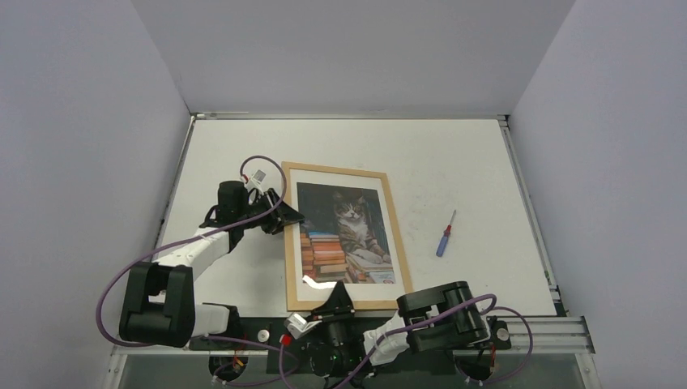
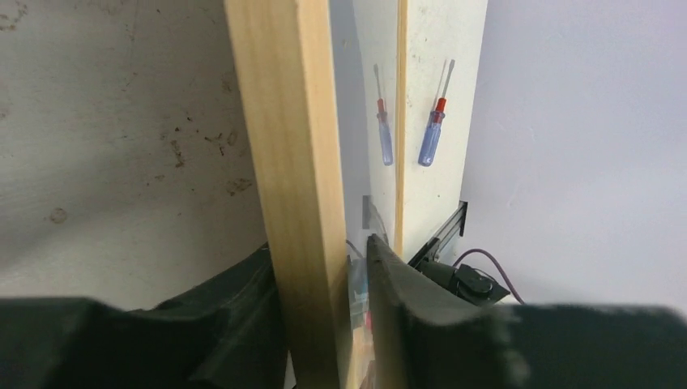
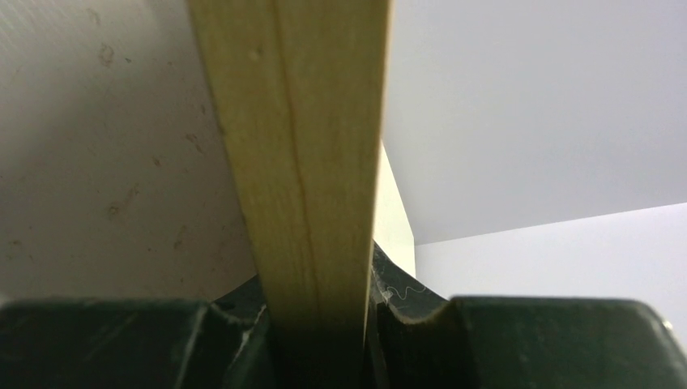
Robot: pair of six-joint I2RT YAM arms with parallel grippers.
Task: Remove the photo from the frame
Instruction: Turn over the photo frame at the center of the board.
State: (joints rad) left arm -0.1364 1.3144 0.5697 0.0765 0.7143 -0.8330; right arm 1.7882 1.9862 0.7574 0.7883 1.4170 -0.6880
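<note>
Thin pale wooden frame (image 1: 396, 239) — rectangular, straight-grained — encloses a cat print (image 1: 344, 231).

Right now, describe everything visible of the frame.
The frame is a large rectangle of thin pale wooden moulding, glazed, holding a cat-and-books print with a white border. It is on the white table, long sides running away from the arms. The left gripper straddles its left rail; the right gripper clamps its near rail.

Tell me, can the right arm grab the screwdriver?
Probably not yet: the right gripper is pinching the frame. The table toward the screwdriver looks bare, so after letting go it likely could.
</note>
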